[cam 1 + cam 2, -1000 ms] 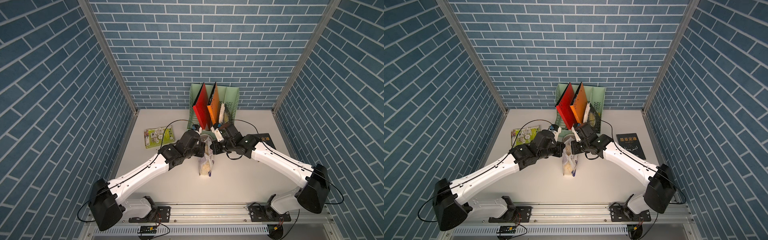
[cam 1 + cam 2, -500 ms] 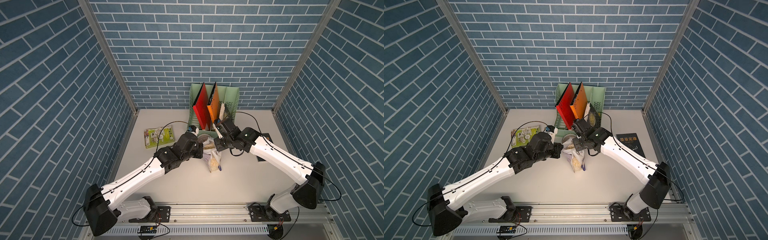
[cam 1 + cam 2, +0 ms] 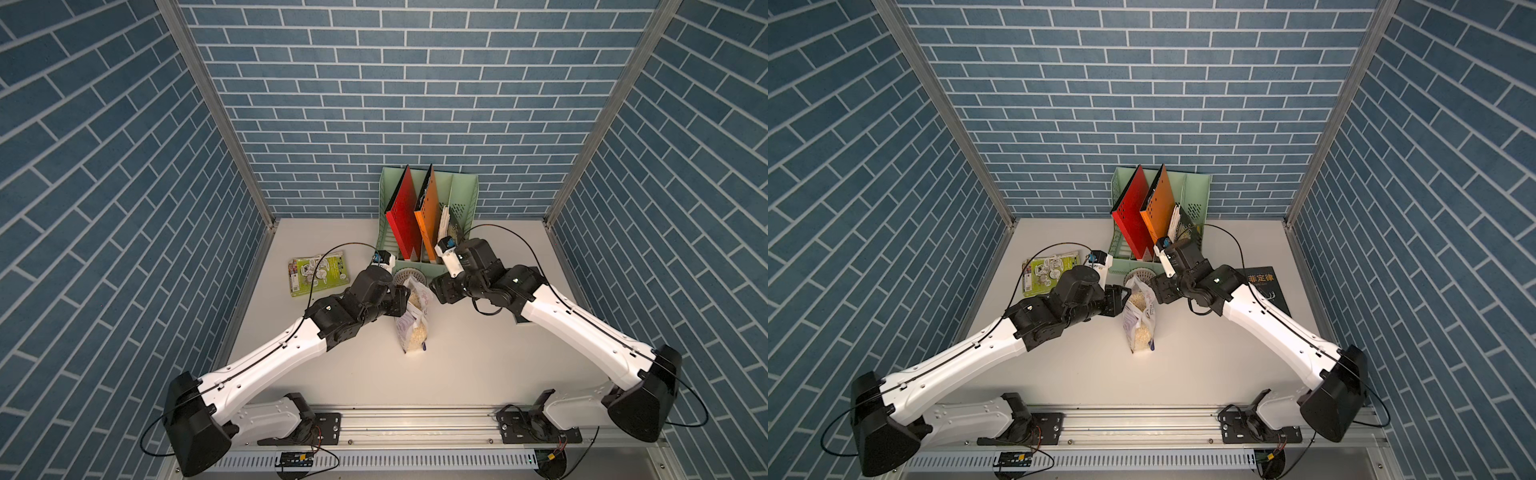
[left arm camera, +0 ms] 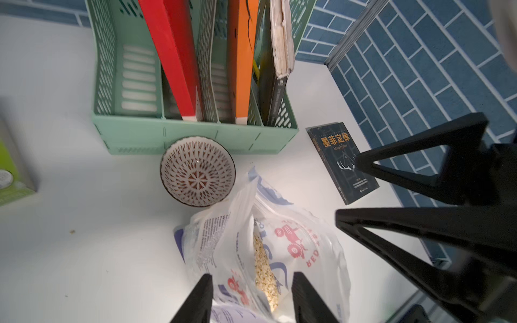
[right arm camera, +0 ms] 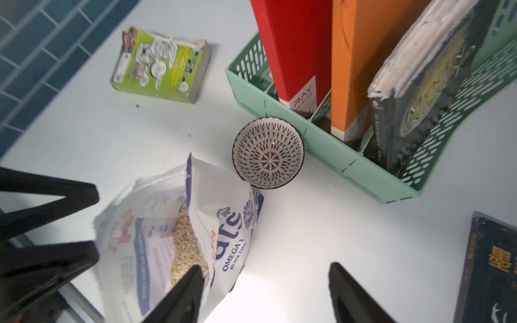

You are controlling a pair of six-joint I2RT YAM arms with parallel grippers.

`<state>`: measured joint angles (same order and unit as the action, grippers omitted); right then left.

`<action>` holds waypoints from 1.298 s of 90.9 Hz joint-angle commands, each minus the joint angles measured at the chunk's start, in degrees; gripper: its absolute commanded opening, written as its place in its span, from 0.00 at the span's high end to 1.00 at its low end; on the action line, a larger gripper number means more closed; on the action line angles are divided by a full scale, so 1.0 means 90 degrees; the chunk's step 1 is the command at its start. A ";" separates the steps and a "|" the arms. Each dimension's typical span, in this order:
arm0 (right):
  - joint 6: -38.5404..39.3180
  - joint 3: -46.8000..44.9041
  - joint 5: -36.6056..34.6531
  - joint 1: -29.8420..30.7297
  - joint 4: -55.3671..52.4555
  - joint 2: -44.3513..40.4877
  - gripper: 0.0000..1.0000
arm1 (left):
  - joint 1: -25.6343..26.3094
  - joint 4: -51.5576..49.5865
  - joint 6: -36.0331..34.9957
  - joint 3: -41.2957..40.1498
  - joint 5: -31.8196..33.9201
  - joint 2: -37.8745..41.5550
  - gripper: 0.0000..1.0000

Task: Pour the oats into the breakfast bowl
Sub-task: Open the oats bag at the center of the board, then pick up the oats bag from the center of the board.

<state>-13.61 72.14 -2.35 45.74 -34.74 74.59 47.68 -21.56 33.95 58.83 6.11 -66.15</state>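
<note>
**Q:** Pouch position?
**A:** Oats pouch (image 3: 413, 322) stood on its base mid-table, mouth up and gaping, oats (image 4: 263, 268) showing inside. Long axis was near vertical, as far as a top view let me judge.

**Q:** And the bowl?
**A:** Breakfast bowl (image 4: 197, 171) was empty. It sat just beyond the pouch's mouth, on the far side from the arm bases, hard up by the green file rack (image 4: 134, 137).

**Q:** Grippers?
**A:** Left gripper (image 4: 254, 276) had its fingers apart, straddling the pouch's upper part. Could not tell whether the pads touched the film. Right gripper (image 5: 265, 265) was spread wide, one finger over the pouch's edge, clamped on nothing.

**Q:** Nearer arm?
**A:** Left, by my reckoning. The pour would need the mouth tipped away from the bases, toward the bowl. Narrow bowl, wide mouth: spill likely.
</note>
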 commanded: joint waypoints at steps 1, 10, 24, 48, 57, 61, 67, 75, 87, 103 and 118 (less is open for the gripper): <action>-0.0100 -0.0924 -0.0068 0.0003 0.0652 -0.0892 0.13 | -0.0054 0.0072 -0.0249 -0.0037 0.0991 0.0594 0.42; -0.0124 -0.2215 0.0464 0.0022 0.1727 -0.1806 0.09 | -0.0239 0.0342 -0.0310 -0.0358 0.1267 0.0966 0.36; -0.0513 -0.4342 0.1150 0.0119 0.3657 -0.2788 0.09 | -0.0857 0.0809 -0.0320 -0.0938 0.0814 0.0972 0.33; -0.0881 -0.5725 0.0872 0.0631 0.5583 -0.2040 0.10 | -0.1349 0.1626 -0.0312 -0.1532 0.0307 0.0303 0.33; -0.1010 -0.5841 0.0972 0.0669 0.6337 -0.1629 0.09 | -0.1425 0.1862 -0.0299 -0.1647 0.0285 0.0143 0.33; -0.1047 -0.5885 0.1007 0.0671 0.6643 -0.1506 0.09 | -0.1456 0.1921 -0.0310 -0.1692 0.0283 0.0092 0.33; -0.1074 -0.5896 0.0972 0.0660 0.6921 -0.1316 0.08 | -0.1504 0.1983 -0.0319 -0.1742 0.0286 0.0033 0.33; -0.1054 -0.5801 0.0894 0.0660 0.6954 -0.0999 0.08 | -0.1565 0.2064 -0.0331 -0.1801 0.0270 -0.0036 0.33; -0.1001 -0.5533 0.0189 0.0608 0.6368 -0.0791 0.11 | -0.1613 0.2105 -0.0369 -0.1870 0.0314 -0.0089 0.32; -0.0693 -0.5491 -0.0249 0.0109 0.6100 -0.1175 0.17 | -0.1648 0.2284 -0.0462 -0.1945 0.0380 -0.0109 0.30; -0.0315 -0.5275 -0.0275 -0.0488 0.5933 -0.1053 0.19 | -0.1647 0.2482 -0.0568 -0.1913 0.0292 -0.0278 0.30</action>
<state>-19.62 22.00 -2.33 43.99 20.14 64.90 33.23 -1.41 30.33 42.15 8.93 -67.42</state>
